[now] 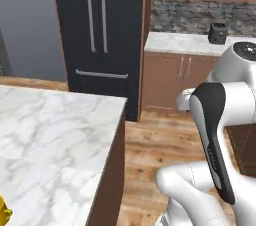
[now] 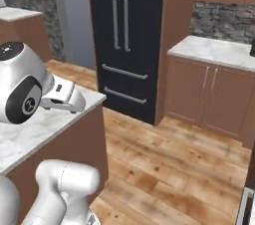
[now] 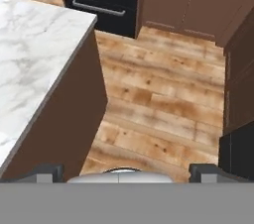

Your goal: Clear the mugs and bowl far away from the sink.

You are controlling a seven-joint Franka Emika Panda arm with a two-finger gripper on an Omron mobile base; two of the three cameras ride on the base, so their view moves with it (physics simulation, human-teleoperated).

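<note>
From where I stood, a sliver of something yellow (image 1: 4, 213) poked in at the far left edge of the marble counter (image 1: 55, 135), possibly the amber mug, though too little showed to be sure; the teal mug, bowl and sink were nowhere I could point to. The arm (image 1: 215, 135) hung off the counter's corner, over the wooden floor (image 3: 158, 99), with the black fridge (image 1: 100, 30) beyond. Its fingers (image 3: 49, 172) stood spread wide, holding nothing. To my mind the sensible move was to swing back left over the marble, find a mug, and come down on it squarely before closing.
</note>
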